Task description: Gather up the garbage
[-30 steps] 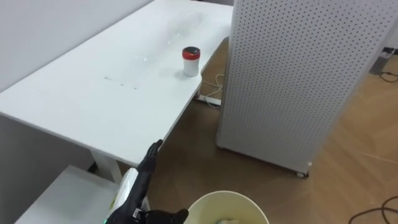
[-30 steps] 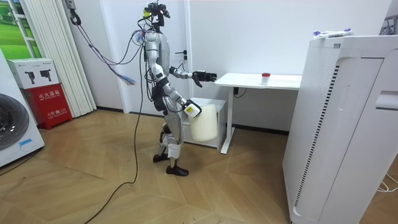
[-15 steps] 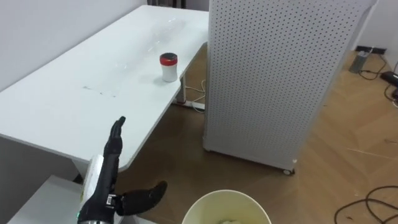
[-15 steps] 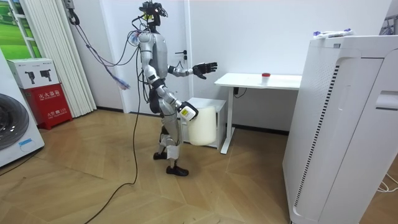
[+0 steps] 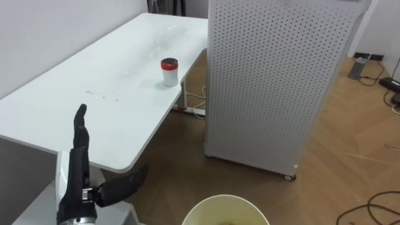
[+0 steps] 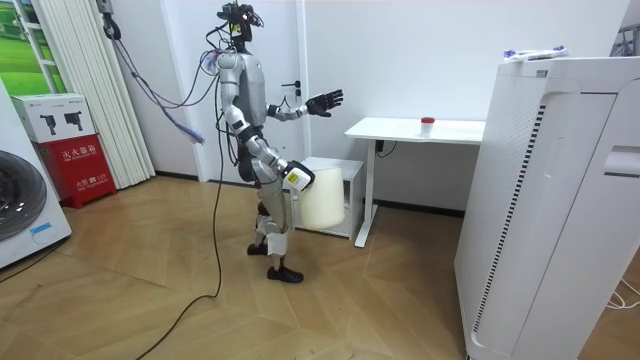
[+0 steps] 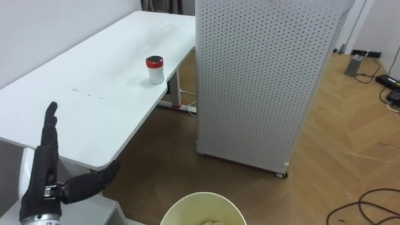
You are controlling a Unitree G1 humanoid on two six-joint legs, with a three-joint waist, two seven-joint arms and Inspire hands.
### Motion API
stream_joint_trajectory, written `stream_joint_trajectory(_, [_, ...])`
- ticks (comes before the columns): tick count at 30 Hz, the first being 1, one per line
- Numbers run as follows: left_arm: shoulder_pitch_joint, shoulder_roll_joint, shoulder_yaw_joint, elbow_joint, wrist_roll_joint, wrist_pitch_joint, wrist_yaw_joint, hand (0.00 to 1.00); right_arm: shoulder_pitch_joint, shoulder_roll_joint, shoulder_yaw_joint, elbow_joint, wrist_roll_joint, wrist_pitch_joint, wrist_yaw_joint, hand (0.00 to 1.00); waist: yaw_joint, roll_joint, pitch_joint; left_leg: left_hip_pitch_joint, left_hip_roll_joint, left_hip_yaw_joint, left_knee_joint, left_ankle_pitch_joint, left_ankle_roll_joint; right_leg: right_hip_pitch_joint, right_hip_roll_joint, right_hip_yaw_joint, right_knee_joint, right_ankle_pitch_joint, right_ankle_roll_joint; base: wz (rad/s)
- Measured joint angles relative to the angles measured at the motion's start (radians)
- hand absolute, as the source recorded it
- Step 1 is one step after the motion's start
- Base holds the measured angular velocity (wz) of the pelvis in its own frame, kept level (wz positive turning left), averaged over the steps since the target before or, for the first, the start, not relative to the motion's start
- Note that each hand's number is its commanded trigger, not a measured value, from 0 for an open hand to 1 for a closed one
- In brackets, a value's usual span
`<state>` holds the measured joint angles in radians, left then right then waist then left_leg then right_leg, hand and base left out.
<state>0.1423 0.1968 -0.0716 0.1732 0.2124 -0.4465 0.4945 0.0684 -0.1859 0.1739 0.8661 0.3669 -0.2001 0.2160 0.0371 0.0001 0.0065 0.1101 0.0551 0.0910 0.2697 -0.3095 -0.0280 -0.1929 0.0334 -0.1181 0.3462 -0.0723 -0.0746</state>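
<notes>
A small white cup with a red lid [image 5: 169, 71] stands near the right edge of the white table [image 5: 75, 119]; the room view shows the cup [image 6: 428, 122] far along the table from me. My left hand [image 5: 76, 181] is raised before the table's near end, fingers straight, thumb spread, holding nothing, well short of the cup. In the room view my left hand [image 6: 325, 101] is lifted to chest height. A cream bin [image 5: 206, 206] hangs at my hip, and my right hand [image 6: 300, 178] grips its rim. Something pale lies inside the bin.
A tall white perforated cabinet on castors [image 5: 275, 81] stands close to the table's right side, with a narrow gap of wood floor between. Cables [image 5: 381, 206] lie on the floor at the right. A low white cabinet [image 6: 345, 190] sits under the table's near end.
My left hand has risen from low and level to upright, shifting left in the eye view. The eye view has shifted too. The bin has stayed at my hip.
</notes>
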Motion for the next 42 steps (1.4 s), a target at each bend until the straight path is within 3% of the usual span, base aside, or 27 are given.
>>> stream_joint_trajectory(5, [0.006,0.006,-0.002,0.003,-0.003,0.0,0.004,0.0,0.003,-0.007,0.0,0.0,0.0,0.019,-0.024,1.0,-0.002,0.002,0.0022,-0.017,-0.023,0.008,0.031,-0.013,0.023,-0.016,-0.015,0.013,0.024,0.008,0.017,-0.08])
stream_joint_trajectory(8, [0.006,0.007,0.0,0.011,-0.006,0.0,0.004,0.0,0.003,-0.008,0.0,-0.001,-0.01,0.029,-0.031,1.0,0.001,0.004,0.0035,-0.02,-0.031,0.025,0.051,-0.021,0.033,-0.021,-0.017,0.031,0.034,0.019,0.016,-0.19])
stream_joint_trajectory(12, [-0.005,0.01,0.001,0.013,-0.004,0.001,0.005,0.0,0.001,-0.006,0.003,-0.015,-0.018,0.031,-0.029,1.0,0.029,0.009,0.0063,-0.036,-0.029,0.074,0.074,-0.036,0.046,-0.037,-0.017,0.036,0.024,0.046,0.019,-0.32])
stream_joint_trajectory(14, [-0.007,0.013,0.004,0.012,-0.003,0.001,0.006,0.0,0.001,-0.005,0.007,-0.017,-0.018,0.031,-0.023,1.0,0.03,0.012,0.0084,-0.037,-0.014,0.098,0.074,-0.038,0.051,-0.036,-0.015,0.032,0.013,0.054,0.021,-0.19])
stream_joint_trajectory(16, [-0.007,0.013,0.011,0.012,-0.003,0.002,0.02,0.0,0.001,-0.002,0.013,-0.017,-0.018,0.031,-0.015,1.0,0.034,0.016,0.0105,-0.032,-0.008,0.112,0.072,-0.043,0.052,-0.036,-0.015,0.015,0.025,0.042,0.016,-0.2])
stream_joint_trajectory(18, [-0.007,0.012,0.018,0.012,-0.003,0.003,0.048,0.0,0.001,-0.005,0.032,-0.021,-0.017,0.031,-0.012,1.0,0.041,0.014,0.0103,-0.017,0.001,0.144,0.071,-0.056,0.04,-0.038,-0.028,-0.05,0.092,-0.024,-0.009,-0.18])
stream_joint_trajectory(19, [-0.007,0.01,0.018,0.012,-0.004,0.003,0.053,0.0,0.001,-0.007,0.038,-0.024,-0.017,0.031,-0.012,1.0,0.04,0.014,0.01,-0.016,0.002,0.144,0.072,-0.059,0.036,-0.041,-0.028,-0.051,0.094,-0.027,-0.011,-0.22])
stream_joint_trajectory(23, [-0.006,0.01,0.02,-0.004,-0.005,0.01,0.053,0.0,-0.002,-0.007,0.04,-0.059,-0.03,0.035,0.004,1.0,0.051,0.003,0.005,-0.044,0.005,0.142,0.104,-0.056,0.021,-0.066,-0.009,-0.033,0.08,-0.04,-0.026,-0.17])
stream_joint_trajectory(25, [-0.001,0.01,0.019,-0.002,-0.007,0.018,0.041,0.0,-0.007,-0.005,0.042,-0.059,-0.055,0.038,0.013,1.0,0.054,-0.008,0.0058,-0.089,0.01,0.116,0.24,-0.046,0.008,-0.047,-0.006,-0.004,0.078,-0.051,-0.026,-0.25])
stream_joint_trajectory(26, [0.006,0.005,0.017,-0.001,-0.004,0.021,0.038,0.0,-0.007,-0.006,0.043,-0.058,-0.063,0.041,0.016,1.0,0.057,-0.013,0.0074,-0.126,0.003,0.052,0.322,-0.037,0.003,-0.022,-0.004,0.026,0.07,-0.062,-0.029,-0.27])
stream_joint_trajectory(27, [0.002,-0.002,0.016,-0.001,-0.005,0.021,0.038,0.0,-0.011,-0.006,0.043,-0.058,-0.062,0.044,0.015,1.0,0.058,-0.02,0.009,-0.156,-0.01,0.001,0.303,-0.038,-0.002,-0.005,-0.002,0.051,0.064,-0.065,-0.025,-0.23])
stream_joint_trajectory(28, [-0.002,-0.005,0.016,-0.001,-0.005,0.021,0.038,0.0,-0.013,-0.007,0.043,-0.058,-0.06,0.047,0.015,1.0,0.055,-0.022,0.0125,-0.174,-0.011,-0.02,0.279,-0.036,-0.006,0.002,0.001,0.062,0.062,-0.067,-0.02,-0.22])
stream_joint_trajectory(29, [-0.004,-0.011,0.016,-0.001,-0.005,0.02,0.038,0.0,-0.013,-0.009,0.043,-0.058,-0.059,0.049,0.015,1.0,0.051,-0.02,0.0113,-0.208,-0.01,-0.05,0.203,-0.007,-0.021,0.005,0.007,0.067,0.061,-0.073,-0.004,-0.35])
stream_joint_trajectory(30, [0.0,-0.012,0.02,0.001,-0.004,0.021,0.04,0.0,-0.012,-0.003,0.042,-0.056,-0.062,0.051,0.014,1.0,0.06,-0.022,0.0097,-0.221,-0.002,-0.056,0.188,0.039,0.012,0.004,0.007,0.078,0.064,-0.073,0.003,-0.44])
stream_joint_trajectory(31, [0.003,-0.012,0.021,0.003,-0.004,0.021,0.042,0.0,-0.011,-0.001,0.042,-0.056,-0.065,0.052,0.014,1.0,0.069,-0.016,0.0057,-0.222,-0.003,-0.05,0.182,0.034,0.011,0.005,0.006,0.077,0.062,-0.071,0.007,-0.38])
stream_joint_trajectory(32, [-0.001,-0.012,0.024,0.002,-0.004,0.021,0.045,0.0,-0.01,-0.003,0.041,-0.064,-0.07,0.054,0.014,1.0,0.067,-0.026,-0.002,-0.223,-0.007,-0.045,0.174,0.034,0.013,0.006,-0.004,0.061,0.053,-0.063,0.017,-0.15])
stream_joint_trajectory(38, [-0.001,-0.011,0.028,0.001,-0.004,0.021,0.049,0.0,-0.009,-0.011,0.038,-0.079,-0.068,0.057,0.005,1.0,0.058,-0.013,0.0066,-0.197,-0.014,-0.038,0.159,0.027,0.03,0.01,-0.013,0.035,0.053,-0.083,0.02,-0.01])
stream_joint_trajectory(42, [-0.001,-0.006,0.036,0.001,-0.008,0.022,0.044,0.0,-0.009,-0.011,0.04,-0.105,-0.068,0.058,0.01,1.0,0.078,-0.001,0.0078,-0.181,0.002,-0.01,0.196,-0.011,0.014,0.004,-0.006,0.021,0.104,-0.134,0.001,-0.18])
